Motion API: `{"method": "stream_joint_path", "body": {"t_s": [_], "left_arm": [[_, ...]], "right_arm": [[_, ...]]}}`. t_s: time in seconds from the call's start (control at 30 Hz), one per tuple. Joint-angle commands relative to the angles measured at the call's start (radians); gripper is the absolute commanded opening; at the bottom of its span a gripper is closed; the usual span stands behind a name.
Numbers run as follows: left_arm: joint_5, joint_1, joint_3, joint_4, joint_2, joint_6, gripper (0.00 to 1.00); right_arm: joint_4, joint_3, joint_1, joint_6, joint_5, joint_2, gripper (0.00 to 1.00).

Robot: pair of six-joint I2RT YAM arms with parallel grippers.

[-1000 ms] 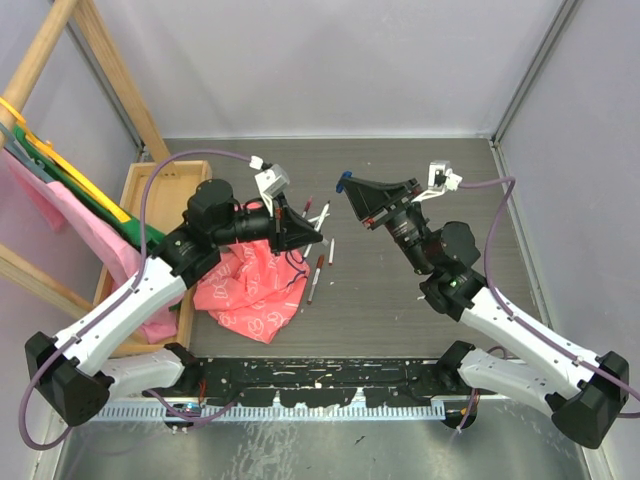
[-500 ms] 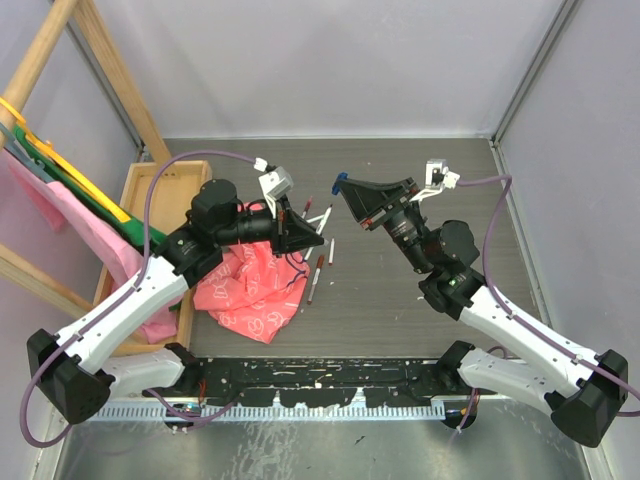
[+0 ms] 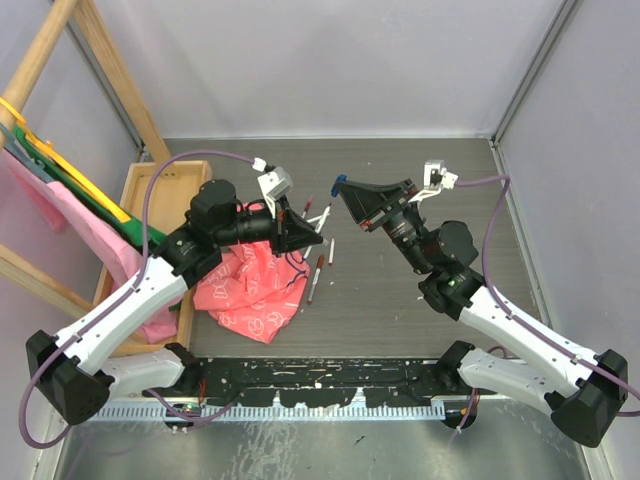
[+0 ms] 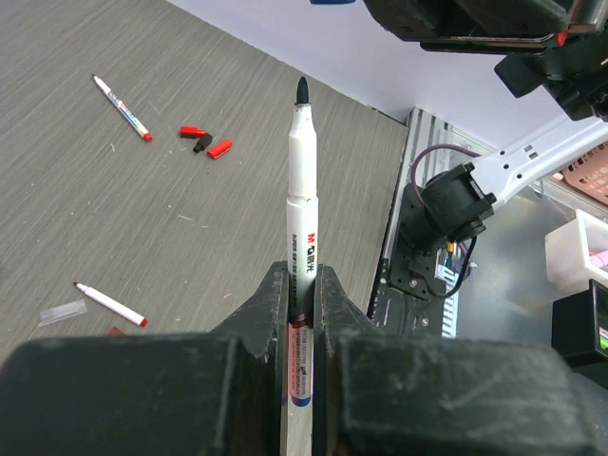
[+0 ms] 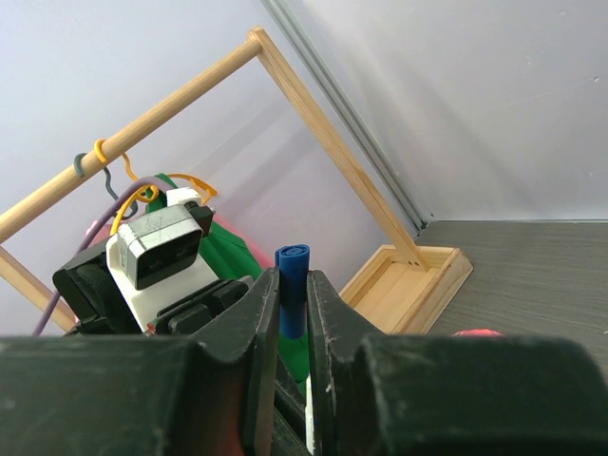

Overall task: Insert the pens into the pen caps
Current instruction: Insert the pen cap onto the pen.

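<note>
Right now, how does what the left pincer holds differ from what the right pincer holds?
The left pincer grips a long white pen with a bare dark tip; the right pincer grips a short blue cap. The pen sticks far out of its pincer; the cap barely clears its own. Both are clamped, held in the air.

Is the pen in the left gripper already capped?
No, the pen clamped in the left gripper shows a bare dark tip with no cap on it.
</note>
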Motion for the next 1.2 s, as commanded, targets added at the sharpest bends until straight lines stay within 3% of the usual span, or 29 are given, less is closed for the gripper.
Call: {"method": "stream_joint_path", "body": {"t_s": [0.0,1.17], "left_arm": [[-0.017,-0.003,0.025,0.03,-0.041,0.014,0.0],[-0.026,-0.002,0.022,0.03,-0.045,0.018,0.0]], "right_arm": [[0.033,0.0,-0.004,0.01,-0.012,-0.024,0.0],[0.009,-0.004,-0.004,0.02,-0.049,0.008,0.0]]}}
